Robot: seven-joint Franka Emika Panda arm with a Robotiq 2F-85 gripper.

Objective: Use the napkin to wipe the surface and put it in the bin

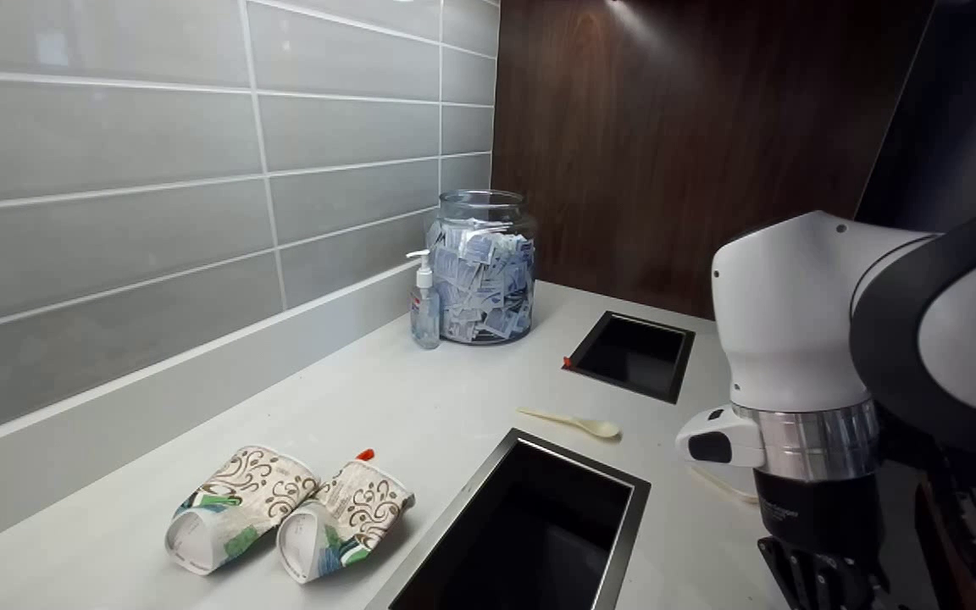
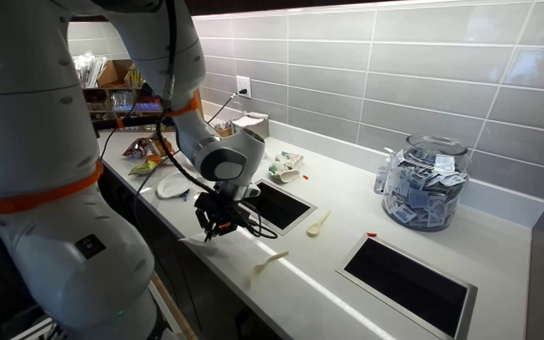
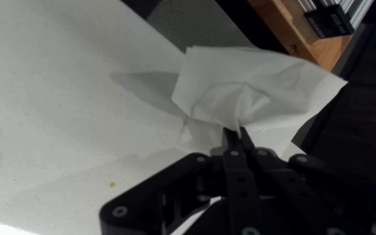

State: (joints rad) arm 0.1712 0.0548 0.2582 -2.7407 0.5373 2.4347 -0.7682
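Observation:
My gripper [image 3: 239, 133] is shut on the white napkin [image 3: 259, 78], pinching its middle. In an exterior view the gripper [image 2: 208, 235] holds the napkin [image 2: 200, 242] at the front edge of the off-white countertop, the surface [image 2: 333, 264]. Part of the napkin reaches past the edge; I cannot tell whether it touches the surface. A small yellow crumb [image 3: 112, 184] lies on the surface. Two dark, metal-rimmed openings [image 2: 465, 309] show: one near the cups [image 1: 625, 542] [image 2: 300, 220], one near the jar [image 1: 680, 364]. I cannot tell which is the larger, the bin.
Two paper cups [image 1: 242, 500] lie tipped. A glass jar of packets [image 2: 425, 189] and a pump bottle [image 1: 425, 313] stand by the wall. Spoons [image 2: 317, 226] [image 2: 265, 264] and red bits [image 2: 305, 177] [image 2: 371, 234] lie around. A plate [image 2: 173, 185] and snack bags [image 2: 144, 148] are farther along.

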